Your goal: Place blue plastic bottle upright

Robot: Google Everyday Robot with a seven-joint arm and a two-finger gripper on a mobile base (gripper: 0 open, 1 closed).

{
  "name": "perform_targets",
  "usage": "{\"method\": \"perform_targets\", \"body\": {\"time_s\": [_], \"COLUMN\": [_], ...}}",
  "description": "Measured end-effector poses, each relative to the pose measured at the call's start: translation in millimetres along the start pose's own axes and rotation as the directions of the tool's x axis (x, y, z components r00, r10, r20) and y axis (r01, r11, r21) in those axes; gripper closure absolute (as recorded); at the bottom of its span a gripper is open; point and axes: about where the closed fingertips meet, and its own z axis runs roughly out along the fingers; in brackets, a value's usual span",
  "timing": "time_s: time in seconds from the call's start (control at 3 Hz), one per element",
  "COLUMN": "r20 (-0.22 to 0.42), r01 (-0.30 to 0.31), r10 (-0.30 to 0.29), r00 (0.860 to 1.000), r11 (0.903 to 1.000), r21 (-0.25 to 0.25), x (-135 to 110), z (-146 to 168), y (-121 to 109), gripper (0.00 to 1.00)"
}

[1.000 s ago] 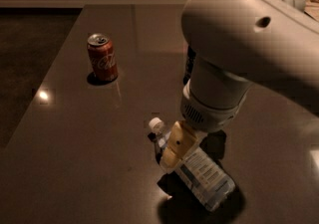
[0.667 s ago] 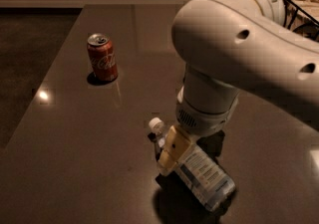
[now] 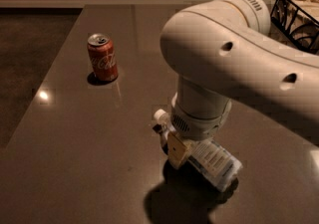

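The blue plastic bottle (image 3: pixel 213 160) is lying on its side on the dark, glossy table (image 3: pixel 75 143), a little right of the middle and towards the near edge, and it is not upright. Its white cap (image 3: pixel 160 116) points up and to the left, towards the far side of the table, while its base points down and to the right, so the body runs on a slant across the surface. The white-and-blue label faces upward along the lower half of the body. The gripper (image 3: pixel 177 152) is right down at the bottle, its tan end against the near side of the body just below the neck, with the round white wrist directly above it hiding much of the upper part of the bottle. Whether the hand has actually closed on the bottle or only rests beside it I cannot tell from here, as the far side of it is hidden behind the wrist and the bottle. The thick white arm (image 3: pixel 234 54) comes in from the right and bends down over that spot, throwing a dark shadow on the table in front of the bottle. A red soda can (image 3: pixel 102 57) stands upright well apart, far off to the left and further back. At the far right corner a dark wire basket (image 3: pixel 296 16) sits partly behind the arm
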Motion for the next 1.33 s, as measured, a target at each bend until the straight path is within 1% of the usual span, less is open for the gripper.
{"method": "perform_targets", "body": {"time_s": [0.33, 0.67, 1.0, 1.33], "r20": [0.007, 0.029, 0.119, 0.266], "r01": [0.036, 0.096, 0.138, 0.171], "r10": [-0.036, -0.099, -0.157, -0.214], "r00": [0.999, 0.995, 0.98, 0.94], "r11": [0.9984, 0.9889, 0.9779, 0.9691], "r21": [0.044, 0.113, 0.157, 0.178], "x": [-2.9, -8.3, -16.3, -23.7], "z": [-13.4, -40.9, -74.9, -107.3], "y": [3.0, 3.9, -4.5, -19.4], "gripper": [0.65, 0.88, 1.0, 1.0]}}
